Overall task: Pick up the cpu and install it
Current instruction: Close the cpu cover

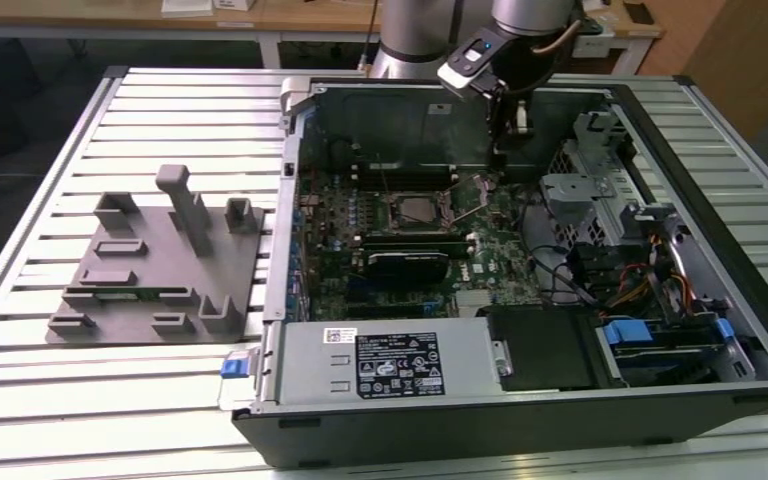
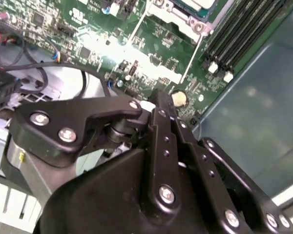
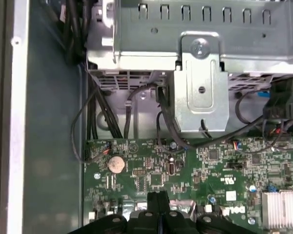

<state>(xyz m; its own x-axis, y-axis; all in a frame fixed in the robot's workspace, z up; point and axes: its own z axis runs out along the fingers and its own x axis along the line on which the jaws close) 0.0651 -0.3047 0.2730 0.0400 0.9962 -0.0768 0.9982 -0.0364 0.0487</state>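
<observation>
Motherboard [image 1: 478, 245] green, patterned with fine pale traces. The cpu [image 1: 415, 209] has a pale silver top set in a dark frame. Power-supply box [image 1: 384, 365] grey, with a black label printed in white. Gripper [image 3: 158, 196] black. Fixture block [image 1: 157, 265], at the exterior view's left, uniform grey. Table [image 1: 37, 180] pale grey, ribbed in parallel slats. Clip [image 1: 233, 365] blue.

Items counted: one open computer case [image 1: 491, 435], one motherboard [image 1: 491, 250], one cpu [image 1: 418, 209], one grey power-supply box [image 1: 384, 365], one grey holder tray [image 1: 157, 262], one coin cell [image 3: 116, 164], one finned heatsink [image 3: 281, 208] (the last two were counted in the first wrist view).
</observation>
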